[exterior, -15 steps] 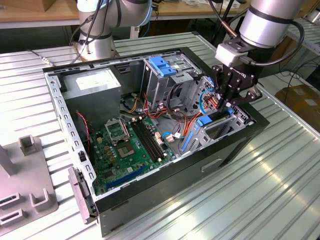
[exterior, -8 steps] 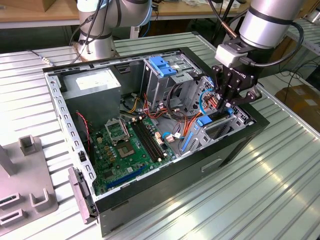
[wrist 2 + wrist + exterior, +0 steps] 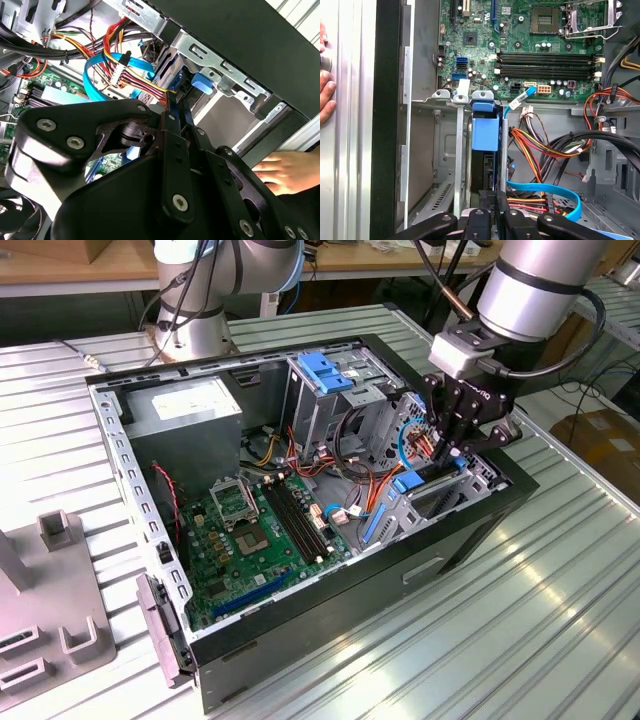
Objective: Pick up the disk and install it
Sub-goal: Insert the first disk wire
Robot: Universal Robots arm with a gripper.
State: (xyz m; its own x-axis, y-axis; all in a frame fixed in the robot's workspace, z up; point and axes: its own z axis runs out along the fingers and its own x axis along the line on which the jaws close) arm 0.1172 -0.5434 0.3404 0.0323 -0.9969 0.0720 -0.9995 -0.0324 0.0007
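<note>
The disk [image 3: 485, 135] stands on edge in the narrow metal bay at the near-right corner of the open computer case [image 3: 480, 525]. Its blue carrier frame faces the motherboard, and the dark drive body sits behind it between the bay rails. In the exterior view the disk [image 3: 432, 488] lies low in that bay, under my gripper [image 3: 443, 462]. My gripper [image 3: 496, 200] reaches down into the case with its black fingers [image 3: 172, 125] drawn together on the dark middle of the disk's edge. Much of the drive is hidden by the rails and fingers.
Red, orange and blue cables [image 3: 545, 150] crowd the space beside the bay. The motherboard [image 3: 260, 530], the grey power-supply box [image 3: 185, 410] and a drive cage with a blue clip [image 3: 325, 370] occupy the case. A person's hand [image 3: 285, 170] rests outside the case wall. A grey fixture [image 3: 50, 620] stands at the exterior view's left.
</note>
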